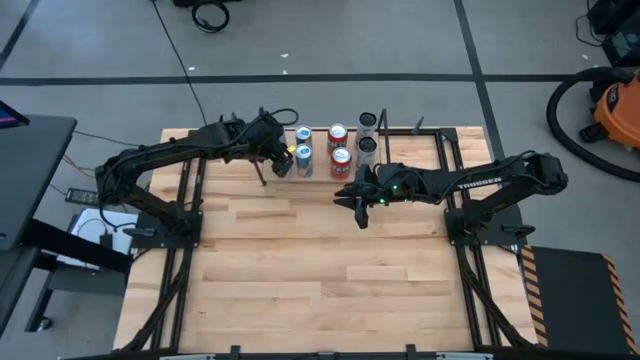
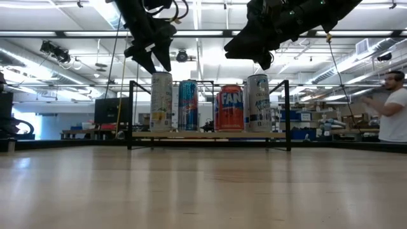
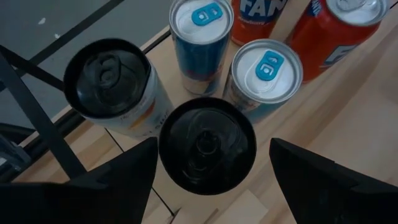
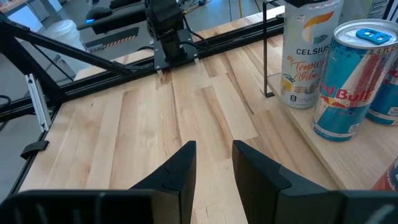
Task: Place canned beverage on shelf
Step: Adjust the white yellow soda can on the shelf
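grey workshop floor surrounds a pale wooden table (image 1: 300, 290) that fills the lower middle of the high view. along the table's upper edge sits the shelf (image 1: 400, 135), a low light-wood board between thin black uprights; in the low view it runs across the centre of the frame.

on the board stand several cans, all upright with their long axes vertical. in the low view, from left to right across the centre: a tall pale can (image 2: 161, 102), a blue can (image 2: 187, 105), an orange fanta can (image 2: 231, 108) and a white-and-blue can (image 2: 257, 103). the high view shows more cans behind these, so the row is already well filled.

the left gripper (image 1: 283, 160) reaches in from the left of the high view and hangs just above the left end of the row. its wrist view looks straight down on a black-topped can (image 3: 207, 144) lying between its two dark fingers (image 3: 127, 171), which stand moderately wide and clear of the can's sides; nothing is held. that can is directly below, so the left arm is the nearer one, and any grasp or release would likely run straight up and down.

the right gripper (image 1: 360, 208) hovers over bare table right of centre, in front of the shelf, with its jaws narrow and empty.
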Controlling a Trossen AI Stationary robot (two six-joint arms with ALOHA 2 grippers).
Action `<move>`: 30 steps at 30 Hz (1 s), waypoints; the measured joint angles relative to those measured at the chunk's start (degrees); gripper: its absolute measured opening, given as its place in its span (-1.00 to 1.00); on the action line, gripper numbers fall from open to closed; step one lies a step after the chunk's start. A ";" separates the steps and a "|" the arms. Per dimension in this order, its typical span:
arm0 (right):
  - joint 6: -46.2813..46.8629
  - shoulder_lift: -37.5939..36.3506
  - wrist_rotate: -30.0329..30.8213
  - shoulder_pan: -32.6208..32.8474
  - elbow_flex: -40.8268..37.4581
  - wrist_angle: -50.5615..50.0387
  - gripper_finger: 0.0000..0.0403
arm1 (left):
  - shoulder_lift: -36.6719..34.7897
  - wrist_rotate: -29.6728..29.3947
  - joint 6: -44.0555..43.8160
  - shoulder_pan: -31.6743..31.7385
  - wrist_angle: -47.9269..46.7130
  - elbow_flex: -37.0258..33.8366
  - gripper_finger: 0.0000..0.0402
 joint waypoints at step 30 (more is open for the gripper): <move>-0.42 0.00 -0.44 0.00 0.00 0.00 -0.44 | 2.75 1.63 6.06 2.94 -1.79 0.13 0.27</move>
